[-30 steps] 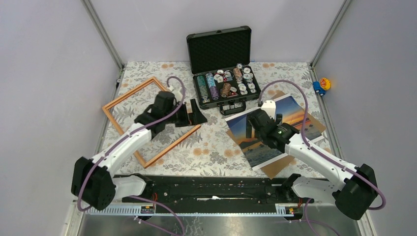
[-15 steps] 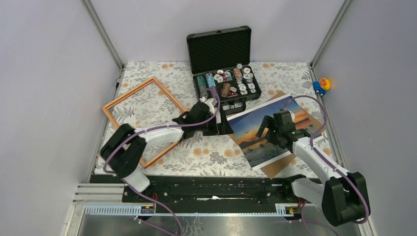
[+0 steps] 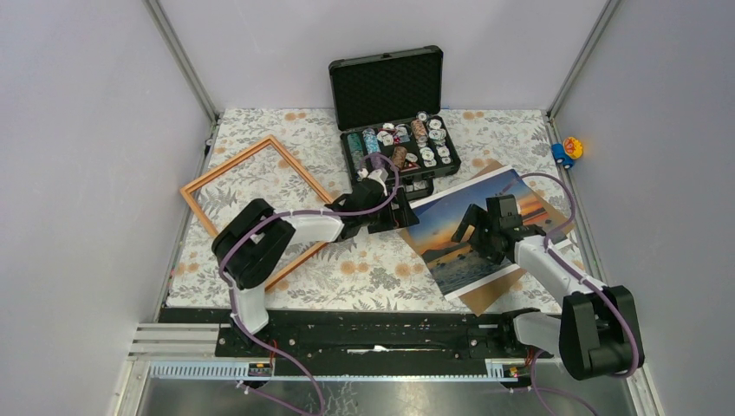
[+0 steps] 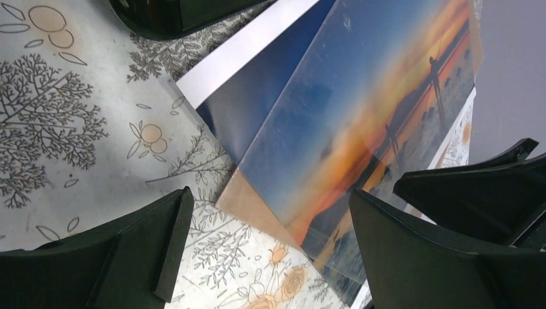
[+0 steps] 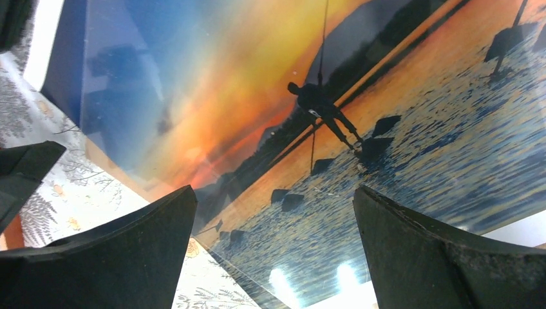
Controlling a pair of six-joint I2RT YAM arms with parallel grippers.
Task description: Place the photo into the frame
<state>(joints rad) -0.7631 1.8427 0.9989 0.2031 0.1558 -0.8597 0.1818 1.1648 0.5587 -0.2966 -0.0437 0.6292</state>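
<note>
Photo (image 3: 442,236) face-up at counter (image 3: 364,260) right, on brown backing board (image 3: 483,300), well apart from frame (image 3: 227,162). Left claw (image 4: 267,212) and right claw (image 5: 273,212) wide, empty, at print. Step: pickup approach. Next, you likely lift an edge, then carry it to frame.

In the top view you have bright, even light from above. The counter (image 3: 373,269) is clearly lit, the shadows on it are soft and short, and the picture is sharp. In the right wrist view the glossy photo (image 5: 386,129) carries two small white glare spots near its lower edge and a dim dark reflection in its blue part. In the left wrist view a pale sheen washes over the photo and a soft grey shadow lies on the counter. The left tool (image 4: 270,206) and the right tool (image 5: 273,193), close to the lens, look almost black, with little detail.
</note>
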